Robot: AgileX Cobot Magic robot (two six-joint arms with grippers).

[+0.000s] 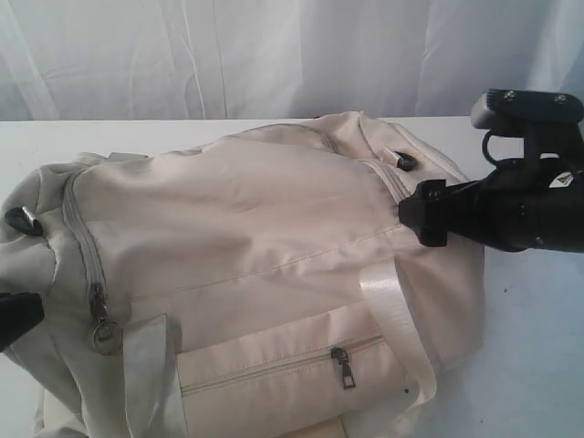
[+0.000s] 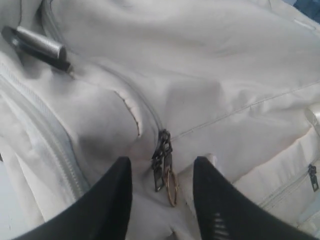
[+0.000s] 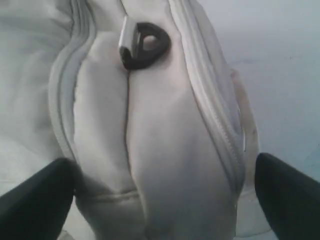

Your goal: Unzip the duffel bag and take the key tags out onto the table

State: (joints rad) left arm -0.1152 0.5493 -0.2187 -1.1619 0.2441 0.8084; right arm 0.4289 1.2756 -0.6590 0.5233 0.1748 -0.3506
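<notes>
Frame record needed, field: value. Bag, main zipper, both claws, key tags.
bag: cream duffel bag lying on the white table
main zipper: looks closed where visible
pull: at the bag's left end in the exterior view, ring attached
left claw: open, fingers either side of the pull, no contact visible
right claw: open wide, straddling the bag's other end
front pocket zipper: closed
key tags: not visible

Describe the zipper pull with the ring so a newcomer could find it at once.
In the exterior view, start at the cream duffel bag on the white table. Follow the curved zipper down its left end to the dark pull. Unlike the front pocket's plain pull, it carries a metal ring.
</notes>
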